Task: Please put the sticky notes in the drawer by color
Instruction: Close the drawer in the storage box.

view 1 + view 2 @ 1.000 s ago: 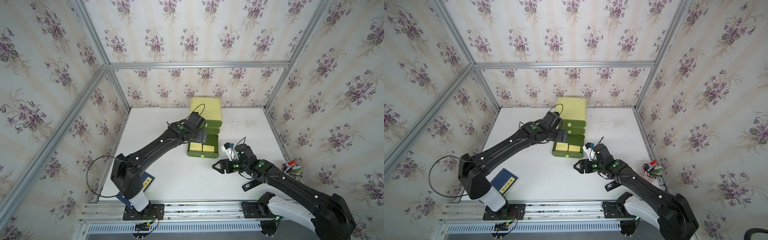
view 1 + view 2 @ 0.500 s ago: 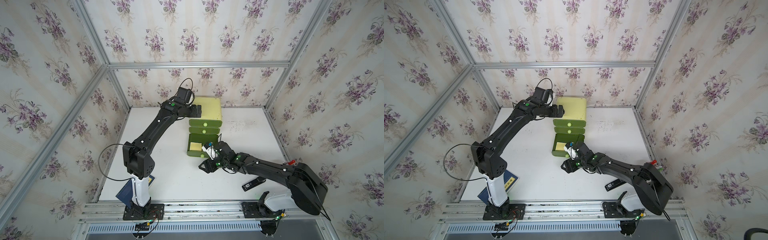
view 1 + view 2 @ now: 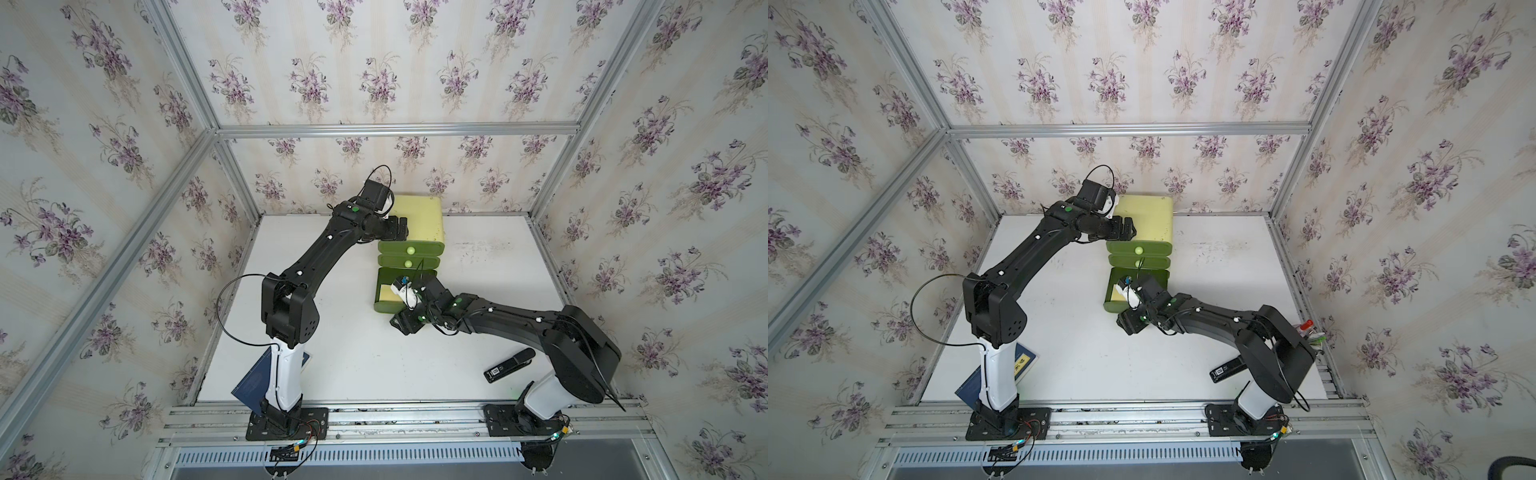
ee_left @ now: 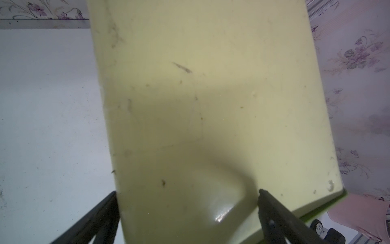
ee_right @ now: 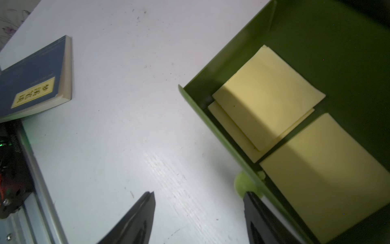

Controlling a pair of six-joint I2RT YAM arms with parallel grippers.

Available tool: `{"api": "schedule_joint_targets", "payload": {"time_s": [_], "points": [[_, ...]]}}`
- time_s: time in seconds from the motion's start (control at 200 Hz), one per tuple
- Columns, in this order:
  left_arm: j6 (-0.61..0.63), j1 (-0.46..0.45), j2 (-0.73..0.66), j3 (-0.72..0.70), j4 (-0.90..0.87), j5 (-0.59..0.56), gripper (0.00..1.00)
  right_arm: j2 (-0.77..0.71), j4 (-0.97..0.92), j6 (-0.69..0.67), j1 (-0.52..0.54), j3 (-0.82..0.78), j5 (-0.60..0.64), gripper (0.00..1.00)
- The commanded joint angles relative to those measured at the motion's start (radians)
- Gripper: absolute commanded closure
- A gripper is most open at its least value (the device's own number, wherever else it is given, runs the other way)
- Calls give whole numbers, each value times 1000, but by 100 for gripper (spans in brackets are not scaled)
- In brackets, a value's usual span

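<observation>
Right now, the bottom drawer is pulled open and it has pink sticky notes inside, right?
Not quite. The sticky notes are yellow, not pink. The right wrist view shows them lying inside the bottom drawer, which is pulled open as you said.

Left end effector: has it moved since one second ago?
Yes. The left end effector has left the open bottom drawer and moved toward the back wall. It is now at the top of the pale casing, jaws open.

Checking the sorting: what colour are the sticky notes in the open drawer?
Yellow; the sticky notes show best in the right wrist view.
</observation>
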Motion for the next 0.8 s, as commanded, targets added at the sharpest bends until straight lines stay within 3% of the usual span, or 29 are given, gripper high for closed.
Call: {"api": "schedule_joint_targets", "payload": {"time_s": [0.0, 0.21, 0.43, 0.799], "points": [[-4, -1, -1, -43, -19, -2, 3, 36, -30, -46, 0, 49, 121, 28], [-7, -1, 0, -57, -8, 23, 3, 132, 5, -115, -1, 161, 325, 24], [2, 1, -20, -62, -15, 7, 3, 291, 62, -205, -12, 274, 440, 23], [-23, 4, -45, -48, -48, 13, 2, 345, 130, -196, -13, 324, 533, 21]]}}
